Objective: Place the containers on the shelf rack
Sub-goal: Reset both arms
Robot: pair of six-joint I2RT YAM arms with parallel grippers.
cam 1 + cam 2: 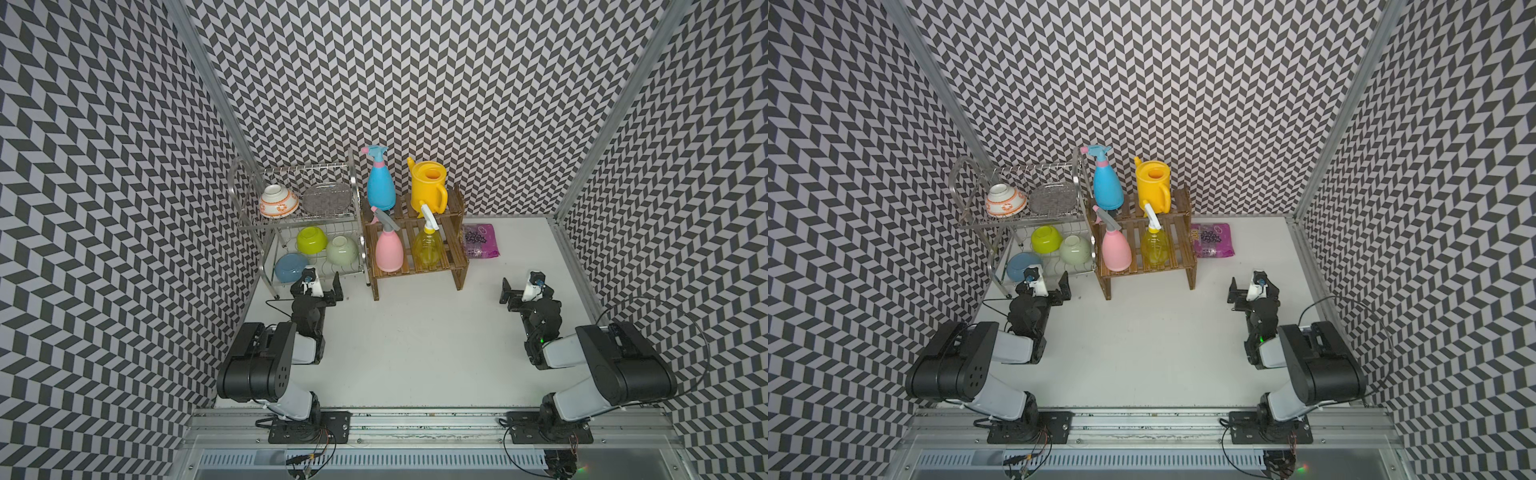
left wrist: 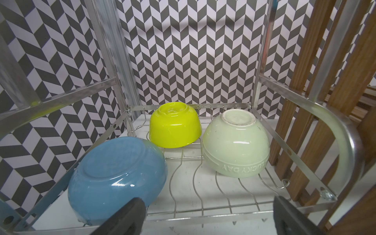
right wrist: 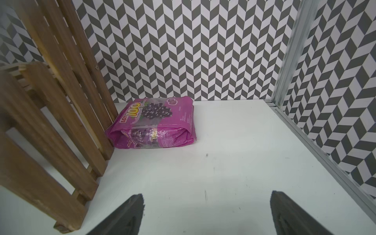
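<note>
All the containers stand upright on the shelf rack in both top views. The blue spray bottle and the yellow watering can are on its upper tier. The pink bottle and the translucent yellow bottle are on the lower tier. My left gripper is open and empty in front of the wire dish rack, left of the shelf rack. My right gripper is open and empty over bare table, to the right of the shelf rack.
A silver wire dish rack stands against the shelf rack's left side. It holds a blue bowl, a lime bowl, a pale green bowl and a patterned bowl. A purple packet lies by the shelf rack's right leg.
</note>
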